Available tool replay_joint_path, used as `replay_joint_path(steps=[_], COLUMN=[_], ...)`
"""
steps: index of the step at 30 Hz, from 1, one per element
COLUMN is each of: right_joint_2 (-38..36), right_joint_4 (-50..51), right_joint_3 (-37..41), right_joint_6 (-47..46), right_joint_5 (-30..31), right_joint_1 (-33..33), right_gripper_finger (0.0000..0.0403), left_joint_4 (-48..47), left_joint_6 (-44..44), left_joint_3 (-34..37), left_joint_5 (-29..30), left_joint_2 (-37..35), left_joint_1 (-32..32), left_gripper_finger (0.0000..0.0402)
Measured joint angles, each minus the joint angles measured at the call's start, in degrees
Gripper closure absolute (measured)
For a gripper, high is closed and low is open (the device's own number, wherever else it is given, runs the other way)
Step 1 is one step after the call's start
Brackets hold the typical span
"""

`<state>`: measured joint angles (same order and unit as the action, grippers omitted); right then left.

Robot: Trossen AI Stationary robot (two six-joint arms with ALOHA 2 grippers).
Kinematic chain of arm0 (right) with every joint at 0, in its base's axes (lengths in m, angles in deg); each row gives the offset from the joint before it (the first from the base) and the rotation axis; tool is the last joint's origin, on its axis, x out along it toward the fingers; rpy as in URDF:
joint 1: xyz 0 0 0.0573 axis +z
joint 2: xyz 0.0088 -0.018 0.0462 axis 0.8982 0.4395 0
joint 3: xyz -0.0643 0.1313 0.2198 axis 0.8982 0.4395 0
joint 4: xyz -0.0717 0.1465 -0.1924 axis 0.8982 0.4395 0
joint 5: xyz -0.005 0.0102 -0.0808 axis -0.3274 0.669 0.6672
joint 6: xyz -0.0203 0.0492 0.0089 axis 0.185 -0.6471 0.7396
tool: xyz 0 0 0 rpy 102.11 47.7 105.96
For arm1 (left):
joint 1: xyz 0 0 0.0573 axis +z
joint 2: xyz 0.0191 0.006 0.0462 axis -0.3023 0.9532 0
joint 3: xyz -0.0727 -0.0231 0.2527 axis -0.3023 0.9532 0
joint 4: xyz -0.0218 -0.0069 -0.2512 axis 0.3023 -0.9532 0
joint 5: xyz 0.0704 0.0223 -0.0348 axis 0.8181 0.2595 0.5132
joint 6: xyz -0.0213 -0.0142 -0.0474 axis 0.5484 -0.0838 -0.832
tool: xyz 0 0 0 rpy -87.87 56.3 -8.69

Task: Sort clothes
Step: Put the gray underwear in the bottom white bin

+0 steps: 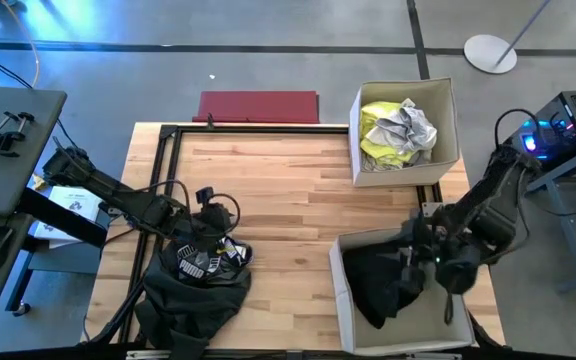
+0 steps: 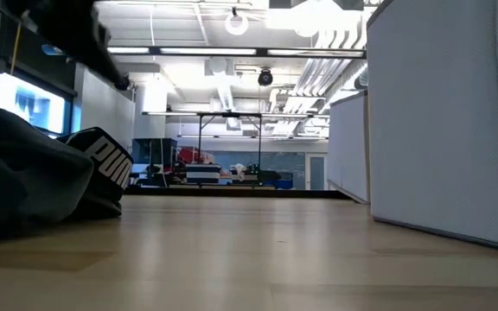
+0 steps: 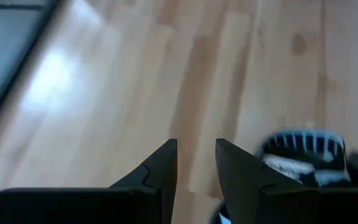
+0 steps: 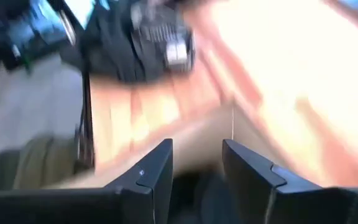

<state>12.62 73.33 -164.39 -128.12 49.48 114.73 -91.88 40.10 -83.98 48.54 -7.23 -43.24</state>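
Two white cardboard boxes sit on the right side of the pale wooden table (image 1: 288, 190). The nearer box (image 1: 343, 300) holds crumpled black fabric (image 1: 383, 275), and the right gripper (image 1: 430, 262) hangs over it. Its wrist view shows the fingers parted with nothing between them, a detail the high view hides. At the near left edge lies a soft black Puma garment (image 1: 196, 290), with the left gripper (image 1: 211, 222) above it, fingers slightly apart and empty. Only the low view shows the white logo lettering side-on. The farther box (image 1: 443, 120) holds rumpled neon yellow and grey-white clothes (image 1: 396, 132). Beyond the table lies a flat red rectangular mat (image 1: 258, 106).
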Motion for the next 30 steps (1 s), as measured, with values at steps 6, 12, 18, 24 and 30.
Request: replay_joint_path(steps=[6, 12, 18, 24, 30], right_joint_2=[3.01, 8.10, 12.75, 16.77, 19.90], right_joint_4=[-8.61, -12.68, -14.37, -14.39, -15.73], right_joint_3=[0.65, 0.66, 0.70, 0.70, 0.72], right_joint_6=[14.19, 24.06, 24.82, 24.82, 27.27], right_joint_5=[7.58, 12.17, 11.84, 11.79, 11.77], right_joint_1=[0.31, -1.89, -4.28, -7.27, -11.11], right_gripper_finger=[0.0275, 0.0275, 0.0275, 0.0275, 0.0275], left_joint_4=[14.28, 22.01, 23.78, 30.46, 35.30], left_joint_6=[-4.97, -4.62, -4.21, 6.88, 13.74], left_joint_3=[10.22, 20.06, 23.70, 20.96, 14.13], left_joint_5=[-14.62, -18.95, -20.50, -17.85, -9.30], left_joint_2=[0.02, 2.84, 9.57, 14.02, 13.10], left_joint_1=[1.17, 2.28, 3.97, 4.10, 6.00], left_gripper_finger=[0.0290, 0.0242, 0.0223, 0.0345, 0.0386])
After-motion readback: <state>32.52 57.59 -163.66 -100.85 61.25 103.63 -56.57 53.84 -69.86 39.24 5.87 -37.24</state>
